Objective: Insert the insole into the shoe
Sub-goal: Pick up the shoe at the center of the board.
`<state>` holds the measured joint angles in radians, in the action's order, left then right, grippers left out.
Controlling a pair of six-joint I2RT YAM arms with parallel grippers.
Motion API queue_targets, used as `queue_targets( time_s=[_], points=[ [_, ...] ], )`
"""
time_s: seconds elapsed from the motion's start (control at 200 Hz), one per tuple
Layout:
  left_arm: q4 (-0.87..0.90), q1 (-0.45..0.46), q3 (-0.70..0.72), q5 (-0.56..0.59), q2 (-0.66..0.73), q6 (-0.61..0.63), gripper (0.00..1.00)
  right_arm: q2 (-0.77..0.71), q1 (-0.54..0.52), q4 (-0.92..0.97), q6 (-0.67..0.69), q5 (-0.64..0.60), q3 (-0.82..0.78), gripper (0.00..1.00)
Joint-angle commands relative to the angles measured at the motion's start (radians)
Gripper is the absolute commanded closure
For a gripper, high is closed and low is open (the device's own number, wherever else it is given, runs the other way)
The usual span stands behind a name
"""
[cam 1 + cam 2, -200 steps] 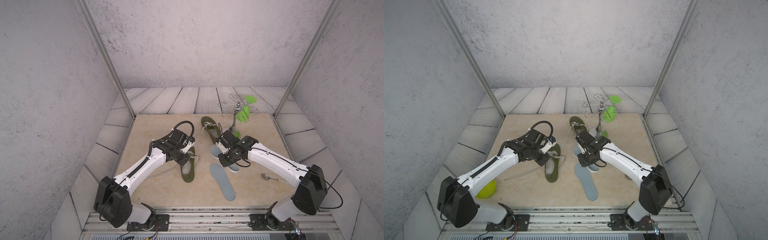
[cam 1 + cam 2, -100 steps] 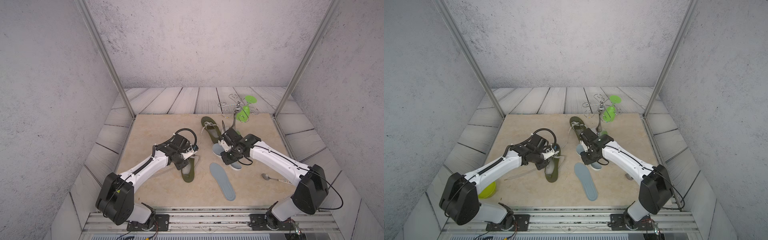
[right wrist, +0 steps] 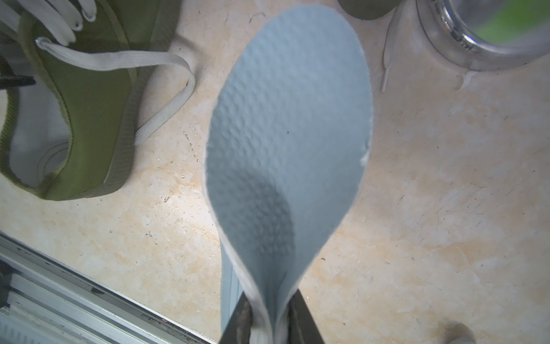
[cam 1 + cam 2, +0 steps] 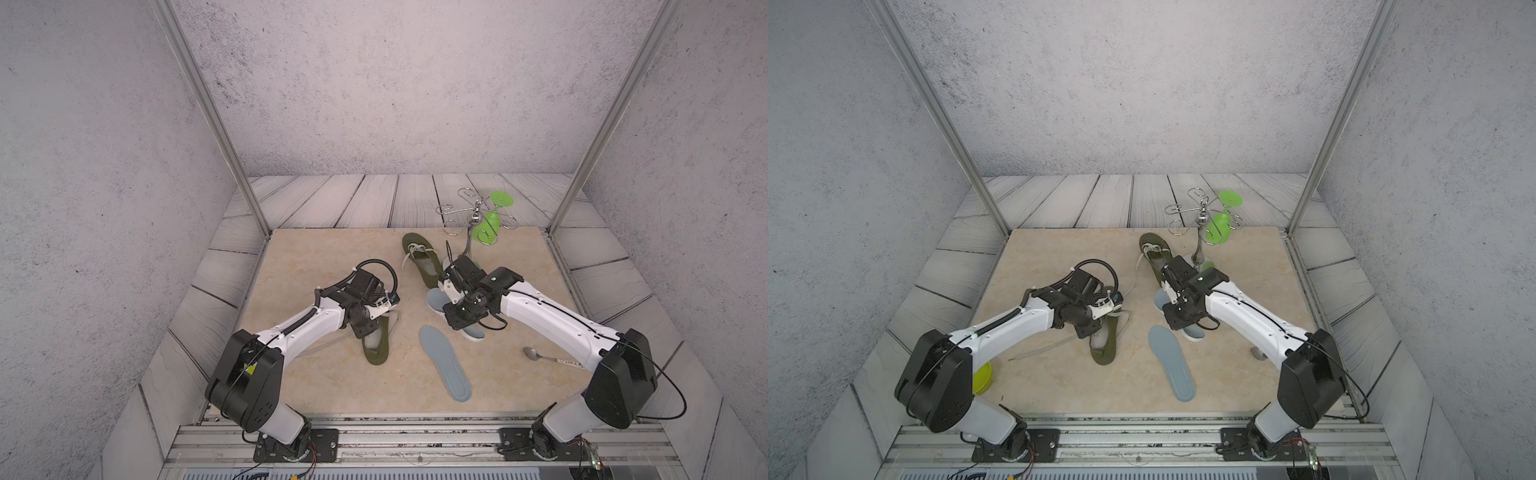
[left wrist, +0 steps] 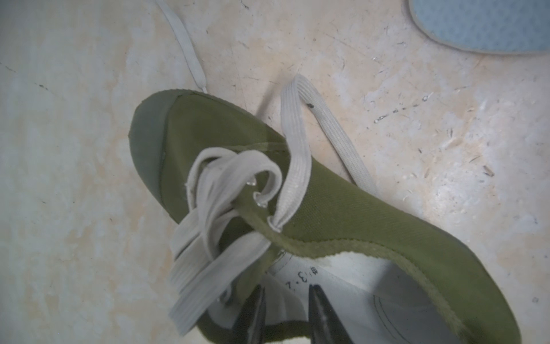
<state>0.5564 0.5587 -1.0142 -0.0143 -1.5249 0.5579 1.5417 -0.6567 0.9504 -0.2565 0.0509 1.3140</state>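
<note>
A pale blue foam insole (image 3: 285,134) hangs over the beige stone tabletop (image 4: 316,257), its middle folded and pinched tight in the right claw (image 3: 269,315), its dimpled forefoot free and not yet at any shoe. Beside it lies the olive-green canvas shoe (image 5: 327,208) with loose white laces (image 5: 226,184). The left claw (image 5: 285,300) sits at the shoe's mouth, narrowly parted over the white lining and gripping nothing that shows. In both top views the two arms meet mid-table, the near shoe (image 4: 376,345) under the left one. A second pale blue insole (image 4: 444,365) lies flat close by, a second olive shoe (image 4: 419,257) farther back. The step in hand looks like the carry to the shoe. Done well, the toe of the insole would be turned toward the opening and fed in low, under the tongue. The left claw would hold the shoe steady and the laces clear. The folded middle will probably need releasing and pressing flat once the forefoot is seated.
</note>
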Motion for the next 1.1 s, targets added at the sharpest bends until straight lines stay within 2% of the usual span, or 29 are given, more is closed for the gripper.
queue_targets(
  time_s=[0.0, 0.35, 0.601, 1.091],
  points=[
    [-0.026, 0.003, -0.012, 0.021, -0.009, 0.017, 0.71, -0.040, 0.005, 0.023, 0.000, 0.011, 0.011, 0.78],
    [0.128, 0.003, -0.079, 0.036, 0.001, -0.033, 0.74, -0.029, 0.006, 0.021, -0.007, 0.017, 0.022, 0.78],
    [0.086, 0.004, -0.072, 0.066, 0.008, -0.028, 0.76, -0.023, 0.006, 0.020, -0.010, 0.021, 0.022, 0.78],
    [0.045, 0.009, -0.087, 0.037, -0.036, -0.019, 0.76, -0.019, 0.006, 0.022, -0.013, 0.022, 0.030, 0.78]
  ],
)
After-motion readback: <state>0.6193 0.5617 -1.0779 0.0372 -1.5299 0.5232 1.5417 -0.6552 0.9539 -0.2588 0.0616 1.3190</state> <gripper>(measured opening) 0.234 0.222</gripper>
